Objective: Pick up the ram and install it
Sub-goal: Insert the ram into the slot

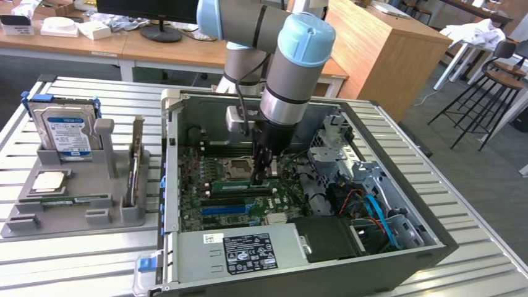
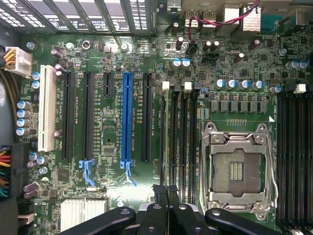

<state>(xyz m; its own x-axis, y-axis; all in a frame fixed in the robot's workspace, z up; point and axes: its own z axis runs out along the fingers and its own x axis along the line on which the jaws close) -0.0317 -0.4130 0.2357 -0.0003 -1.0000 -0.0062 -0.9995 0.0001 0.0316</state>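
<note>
The work stood on a slatted grey metal table point(image 1: 83, 260) in a workshop with long wooden desks point(image 1: 165, 46) behind it and dark bar stools point(image 1: 495, 86) off to the exterior view's right. On the table sat an open black-and-silver computer case point(image 1: 412, 250). Beside it, on the exterior view's left, was a grey moulded parts holder point(image 1: 83, 185) carrying an upright silver hard drive point(image 1: 66, 133) and a spare green memory stick point(image 1: 62, 201) lying flat.

The grey-and-pale-blue robot arm point(image 1: 293, 68) reached steeply down into the case, its black gripper point(image 1: 261, 178) pointing at the green motherboard point(image 2: 112, 58) next to the square metal processor socket point(image 2: 237, 169).

The gripper's fingers point(image 2: 159, 205) were pressed together, with nothing visibly pinched between them. The ram point(image 1: 235, 185), a slim green circuit-board stick, sat along a black memory slot directly under the fingertips and ran on toward the exterior view's left. Whether the tips touched it could not be told.
</note>
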